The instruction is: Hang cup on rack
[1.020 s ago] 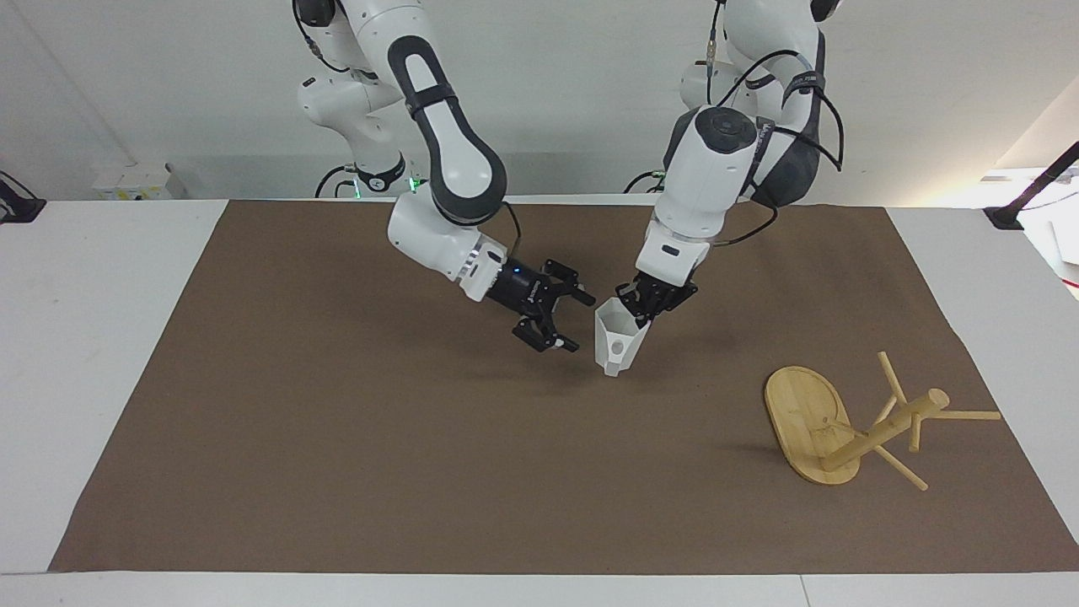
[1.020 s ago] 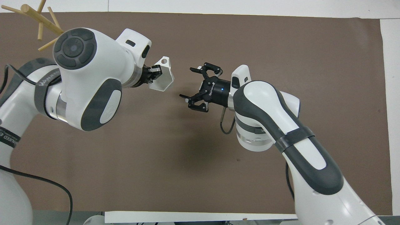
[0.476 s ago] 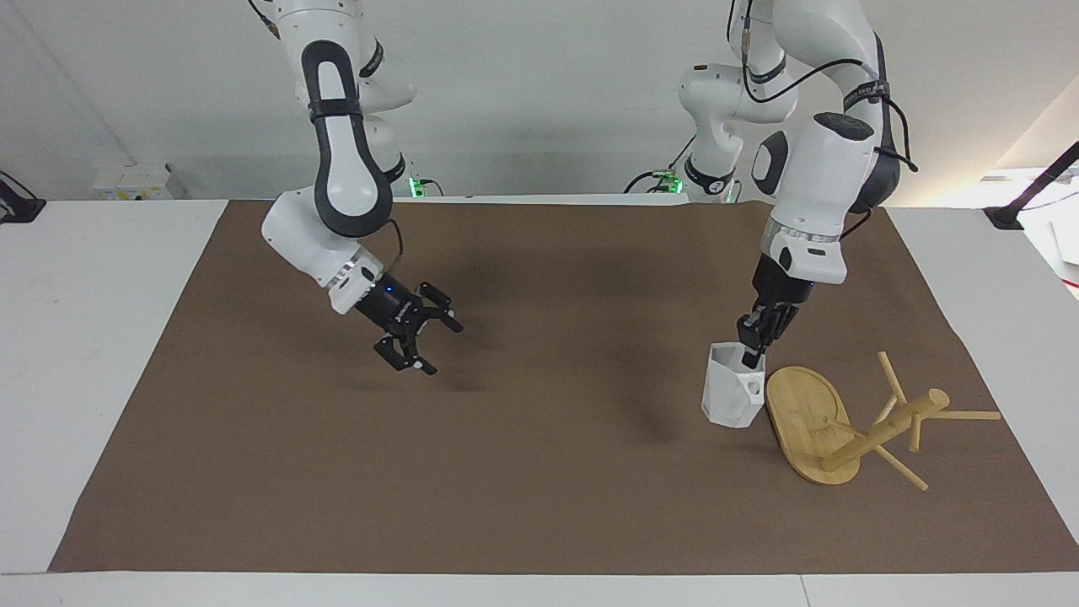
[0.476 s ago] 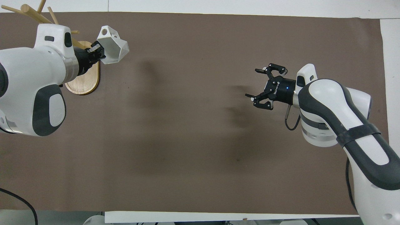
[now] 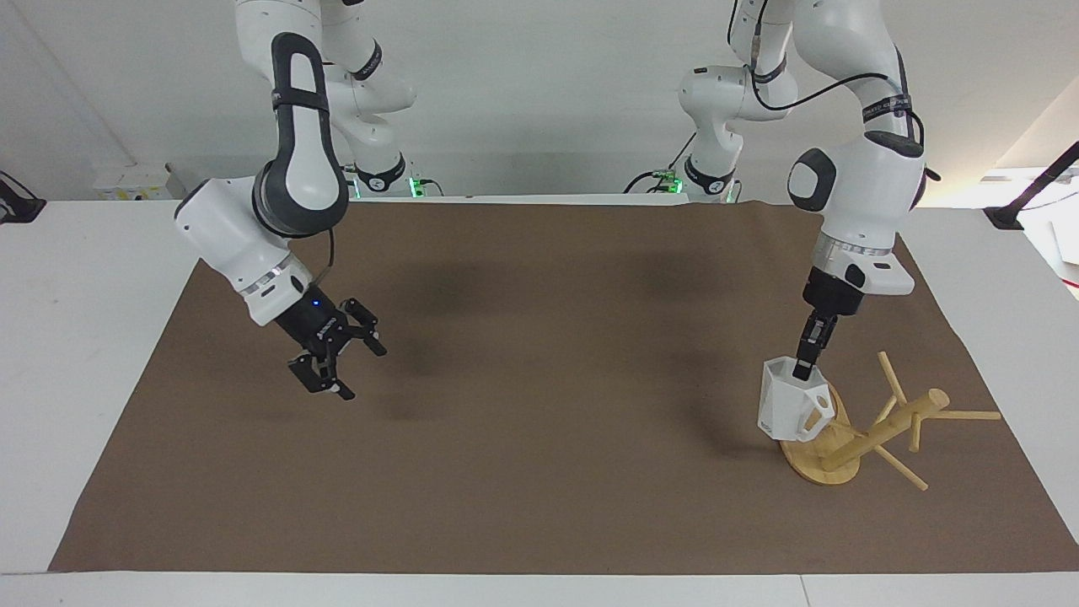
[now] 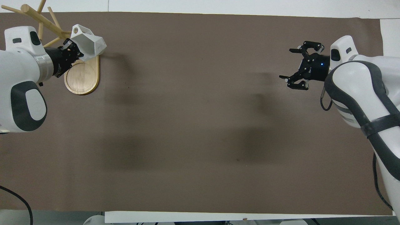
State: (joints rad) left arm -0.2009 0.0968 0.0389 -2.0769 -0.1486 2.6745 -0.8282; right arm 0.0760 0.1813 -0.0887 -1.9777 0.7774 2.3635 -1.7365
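Note:
The white faceted cup (image 5: 782, 403) hangs from my left gripper (image 5: 802, 367), which is shut on its rim and holds it just over the oval base of the bamboo rack (image 5: 883, 431). The cup's squared handle points toward the rack's post. In the overhead view the cup (image 6: 90, 47) and the left gripper (image 6: 70, 52) cover the end of the rack's base (image 6: 82, 78) where the post and pegs rise. My right gripper (image 5: 362, 373) is open and empty above the mat near the right arm's end of the table; it also shows in the overhead view (image 6: 288, 64).
A brown mat (image 5: 539, 489) covers most of the white table (image 5: 93, 354). A black clamp arm (image 5: 1033, 194) stands at the table's corner beside the left arm's end.
My left gripper carried the cup from over the mat's middle to over the rack's base. My right gripper, still open, drew back toward the right arm's end of the table.

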